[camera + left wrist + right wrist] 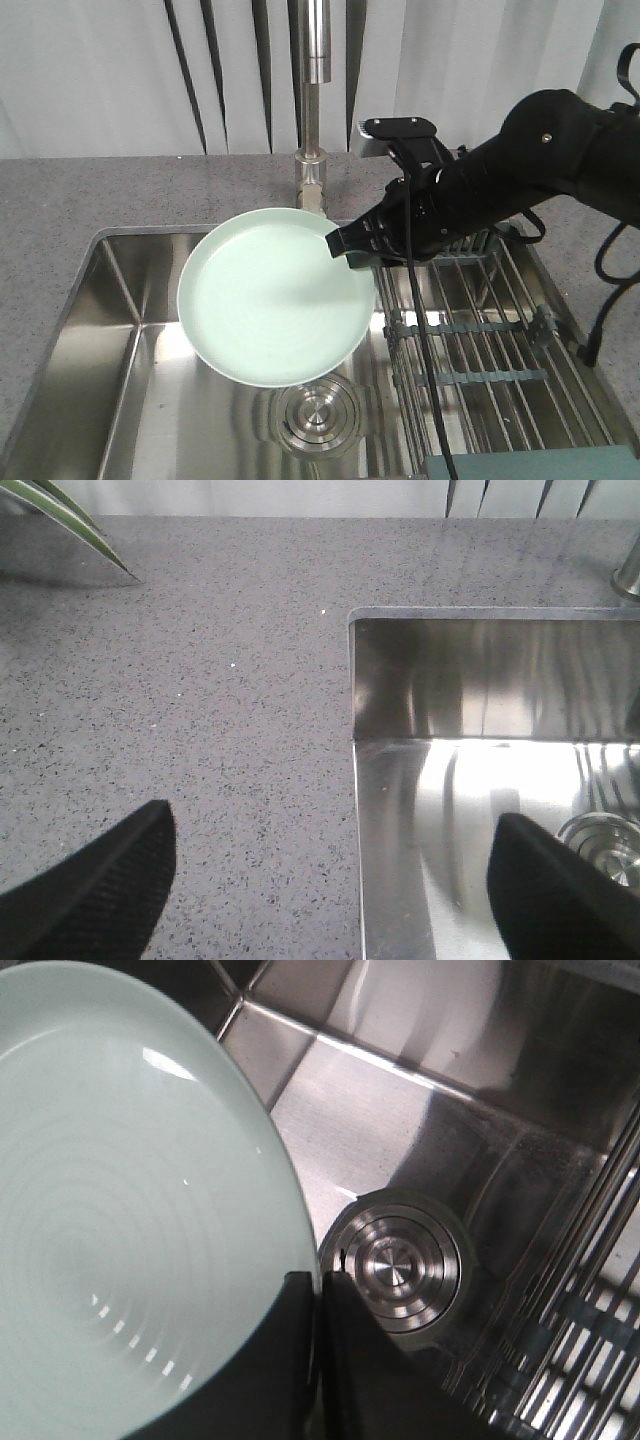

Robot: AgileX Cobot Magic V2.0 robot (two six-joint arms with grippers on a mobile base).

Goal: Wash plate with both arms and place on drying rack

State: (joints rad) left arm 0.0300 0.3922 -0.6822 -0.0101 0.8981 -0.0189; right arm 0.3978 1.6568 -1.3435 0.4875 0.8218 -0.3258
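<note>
Over the sink basin, the plate (275, 297) is held clear of the steel floor, its pale green face turned up toward the front camera. Its near edge overlaps the round drain (318, 415) in that view; the wrist view shows the drain lying below and beside the rim, not touching it. The plate's surface is plain, with only faint concentric rings.

The right gripper (352, 250) is clamped on the plate's right rim, one finger above the face and one beneath, the edge pinched between them. No other support for the plate is visible. The right arm (540, 160) reaches in from the right, passing above the drying rack (480, 340), which rests across the right part of the sink (110, 330). A black cable (425, 380) hangs from the arm down across the rack's rods. The rack's rods carry nothing where they can be seen.

The faucet (313, 100) stands behind the plate at the sink's back edge.

The left gripper (335, 830) has its fingers spread wide with nothing between them. It hangs over the left edge of the sink, one finger above the grey speckled countertop (200, 680), the other above the basin. A striped leaf (70, 525) shows at the far corner of the counter.
</note>
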